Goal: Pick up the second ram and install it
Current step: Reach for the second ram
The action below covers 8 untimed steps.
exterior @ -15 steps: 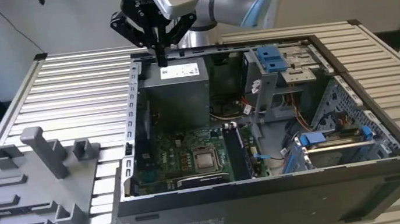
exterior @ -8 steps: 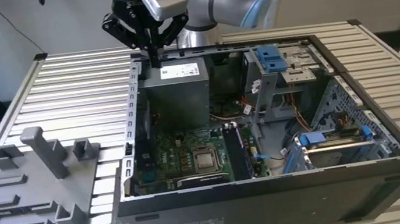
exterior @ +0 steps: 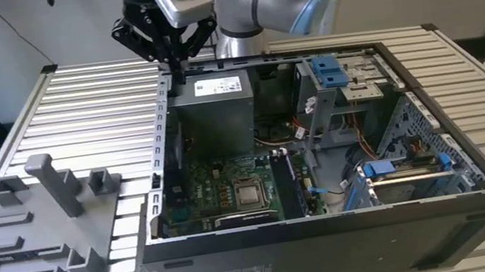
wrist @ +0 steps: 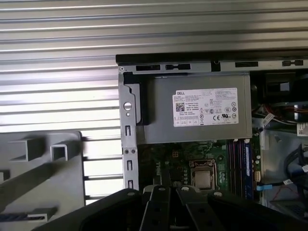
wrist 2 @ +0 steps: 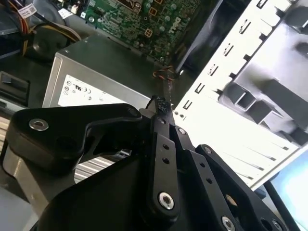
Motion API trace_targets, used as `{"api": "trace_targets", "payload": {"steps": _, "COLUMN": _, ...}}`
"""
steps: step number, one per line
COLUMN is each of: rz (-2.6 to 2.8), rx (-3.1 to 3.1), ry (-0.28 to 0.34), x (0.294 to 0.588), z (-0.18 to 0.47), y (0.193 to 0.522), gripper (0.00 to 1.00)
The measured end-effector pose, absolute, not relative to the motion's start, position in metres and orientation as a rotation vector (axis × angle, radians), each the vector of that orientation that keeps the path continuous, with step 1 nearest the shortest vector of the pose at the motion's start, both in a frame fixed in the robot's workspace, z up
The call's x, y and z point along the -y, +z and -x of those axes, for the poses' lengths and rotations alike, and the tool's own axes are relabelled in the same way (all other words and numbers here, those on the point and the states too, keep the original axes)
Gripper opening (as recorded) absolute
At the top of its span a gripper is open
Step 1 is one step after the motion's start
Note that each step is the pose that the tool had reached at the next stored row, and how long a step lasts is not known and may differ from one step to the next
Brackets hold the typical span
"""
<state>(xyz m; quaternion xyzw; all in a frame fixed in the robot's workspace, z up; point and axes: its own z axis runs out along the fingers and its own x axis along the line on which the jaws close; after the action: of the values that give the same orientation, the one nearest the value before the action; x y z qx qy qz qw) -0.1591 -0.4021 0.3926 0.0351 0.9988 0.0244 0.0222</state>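
The open computer case (exterior: 475, 167) holds a motherboard (exterior: 222, 192) and a grey power supply (exterior: 219, 107). The claw (exterior: 175, 70) hangs over the case's rear edge, pinched narrow in the second wrist view. In the first wrist view a dark bluish strip, seemingly the second ram (wrist: 29, 215), stands on edge in the grey tray (exterior: 47, 235), long axis toward the case.

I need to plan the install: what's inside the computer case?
Inside the computer case: a grey power supply, the green motherboard and blue drive latches. Whatever lies under the power supply is covered.

Bright even light; harsh glare; tool (wrist 2: 161, 107) perhaps slightly soft.
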Motion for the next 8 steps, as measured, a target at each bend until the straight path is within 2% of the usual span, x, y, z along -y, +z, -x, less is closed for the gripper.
{"api": "trace_targets", "payload": {"steps": 8, "rz": -0.108, "rx": -3.086, "ry": 0.076, "x": 0.403, "z": 0.173, "y": 0.393, "gripper": 0.11}}
